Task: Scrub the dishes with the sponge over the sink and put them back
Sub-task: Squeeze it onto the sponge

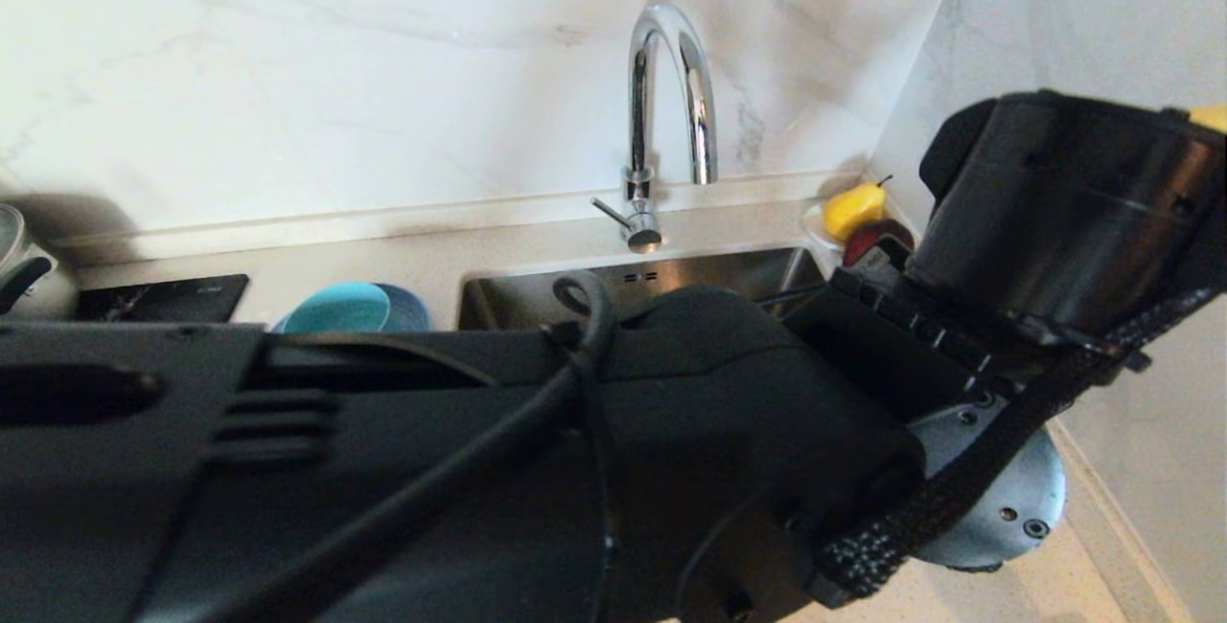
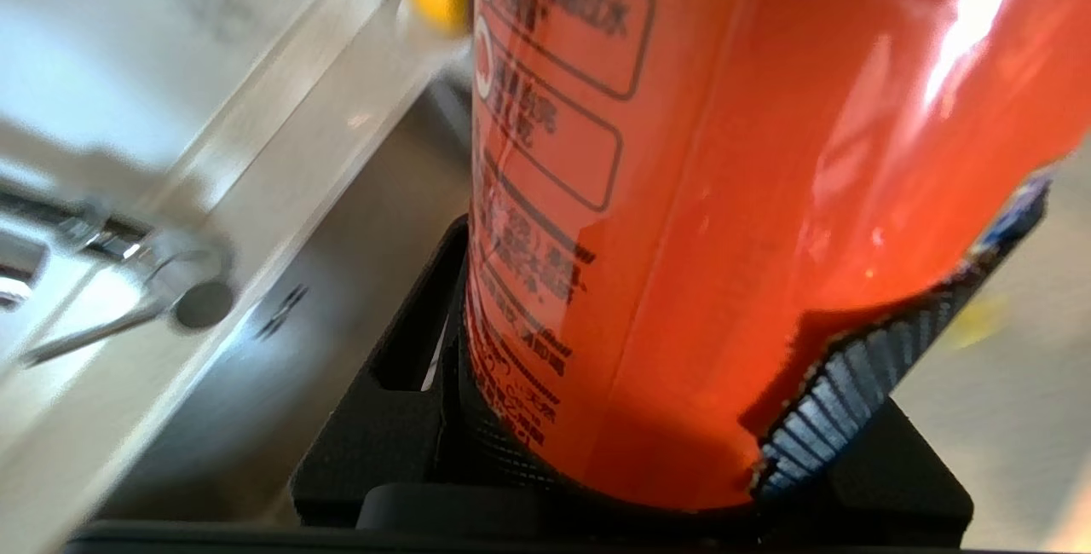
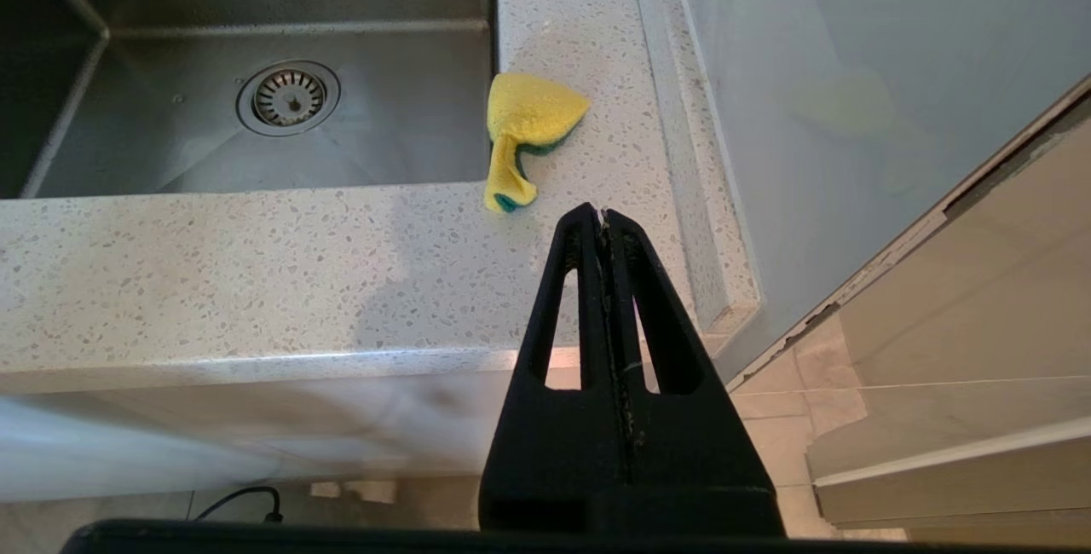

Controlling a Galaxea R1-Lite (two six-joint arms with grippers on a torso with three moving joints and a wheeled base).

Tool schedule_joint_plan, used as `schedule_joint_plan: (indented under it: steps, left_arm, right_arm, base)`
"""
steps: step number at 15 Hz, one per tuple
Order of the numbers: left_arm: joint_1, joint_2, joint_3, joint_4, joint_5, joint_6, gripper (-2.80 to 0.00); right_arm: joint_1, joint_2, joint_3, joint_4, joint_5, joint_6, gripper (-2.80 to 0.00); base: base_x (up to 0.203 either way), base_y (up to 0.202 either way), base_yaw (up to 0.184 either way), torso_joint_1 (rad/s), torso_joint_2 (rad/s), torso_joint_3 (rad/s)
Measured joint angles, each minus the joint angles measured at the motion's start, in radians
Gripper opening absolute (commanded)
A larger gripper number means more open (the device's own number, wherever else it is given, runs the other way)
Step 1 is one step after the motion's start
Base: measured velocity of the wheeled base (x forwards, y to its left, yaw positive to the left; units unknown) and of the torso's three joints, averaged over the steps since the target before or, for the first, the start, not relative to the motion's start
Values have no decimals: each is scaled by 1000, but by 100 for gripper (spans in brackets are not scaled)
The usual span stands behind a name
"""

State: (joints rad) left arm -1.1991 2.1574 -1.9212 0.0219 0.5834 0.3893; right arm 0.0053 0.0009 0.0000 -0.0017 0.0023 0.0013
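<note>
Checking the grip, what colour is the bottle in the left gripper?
Orange bottle; the left wrist view shows it best.

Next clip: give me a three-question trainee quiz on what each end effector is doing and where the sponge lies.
1. What does the left end effector grip?
2. True or false: the right end effector is open.
3. The crumpled yellow sponge with a green side lies: A) inside the stainless steel sink; B) on the speckled stone counter at the sink's edge; C) in the right end effector.

Key: 1. The orange plastic detergent bottle. 2. False, it is shut, empty, in front of the counter's edge. 3. B.
</note>
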Motion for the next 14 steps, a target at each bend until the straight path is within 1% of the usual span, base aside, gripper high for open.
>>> schedule_joint_plan:
  steps: [2, 4, 6, 8, 12, 14]
  left_arm:
    - [0, 33, 8, -2, 33, 38, -280]
    - [-5, 61, 25, -3, 81, 73, -280]
    - [-13, 82, 34, -1, 92, 105, -280]
    - [-16, 102, 49, -2, 103, 151, -280]
    - [-19, 138, 76, -5, 116, 168, -280]
    - [-20, 156, 95, -1, 160, 169, -280]
  right_arm:
    - [0, 0, 0, 0, 0, 0, -280]
    - [0, 0, 0, 0, 0, 0, -280]
    - [0, 0, 0, 0, 0, 0, -280]
    - [0, 0, 0, 0, 0, 0, -280]
    - [0, 0, 0, 0, 0, 0, -280]
    - [0, 0, 0, 0, 0, 0, -280]
  base:
    - [0, 0, 0, 0, 0, 0]
    - [0, 0, 0, 0, 0, 0]
    - [0, 0, 0, 0, 0, 0]
    - [0, 0, 0, 0, 0, 0]
    - [0, 0, 0, 0, 0, 0]
    - [0, 0, 0, 0, 0, 0]
